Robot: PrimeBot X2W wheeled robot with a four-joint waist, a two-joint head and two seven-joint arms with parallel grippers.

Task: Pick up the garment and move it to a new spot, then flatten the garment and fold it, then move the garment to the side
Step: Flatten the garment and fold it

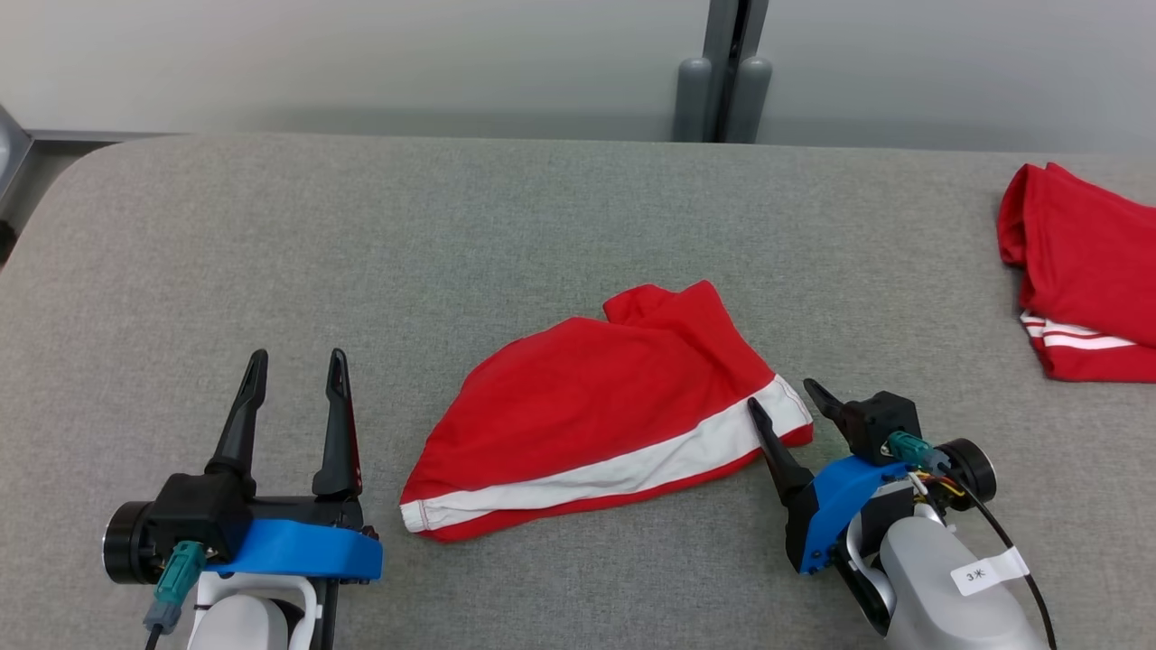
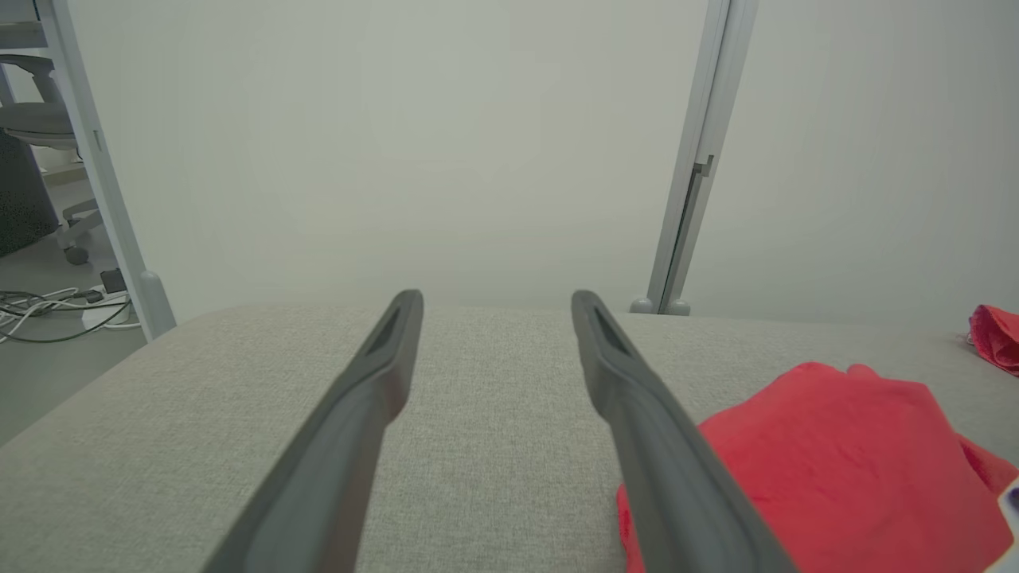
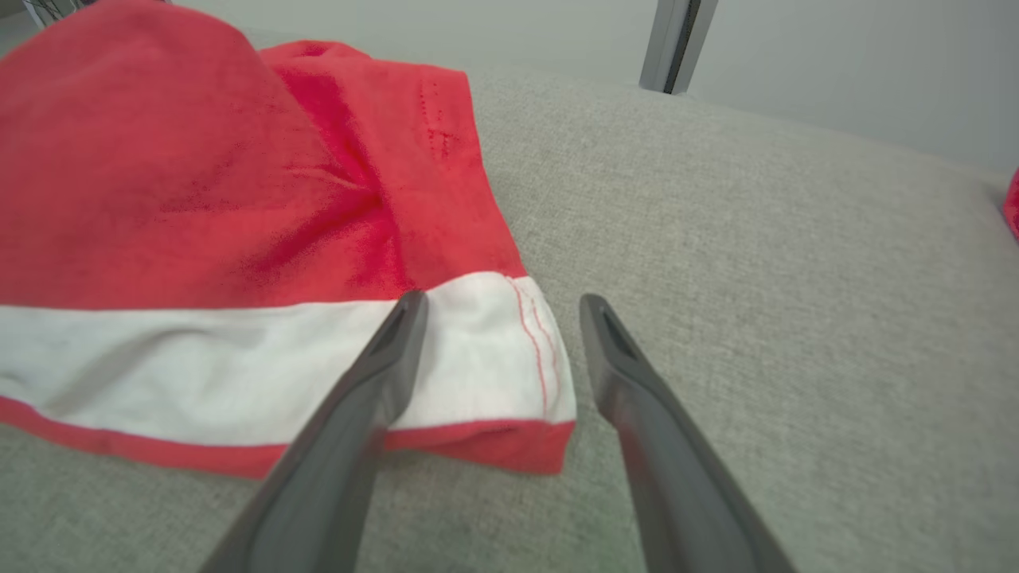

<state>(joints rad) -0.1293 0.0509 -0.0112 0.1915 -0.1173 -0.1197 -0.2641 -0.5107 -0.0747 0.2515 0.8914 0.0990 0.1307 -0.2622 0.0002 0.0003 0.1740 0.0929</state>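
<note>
The red garment [image 1: 596, 415], soft knit with a white hem band, lies rumpled just right of the left gripper [image 1: 299, 354], its banded corner at the tips of the right gripper [image 1: 780, 394]. Both grippers stand open, holding nothing. The left points straight ahead; the right angles inward, low over the grey woven table [image 1: 542, 226].

head: high, downward | wrists: low, forward, close | shared: garment [image 1: 596, 424], seemingly
</note>
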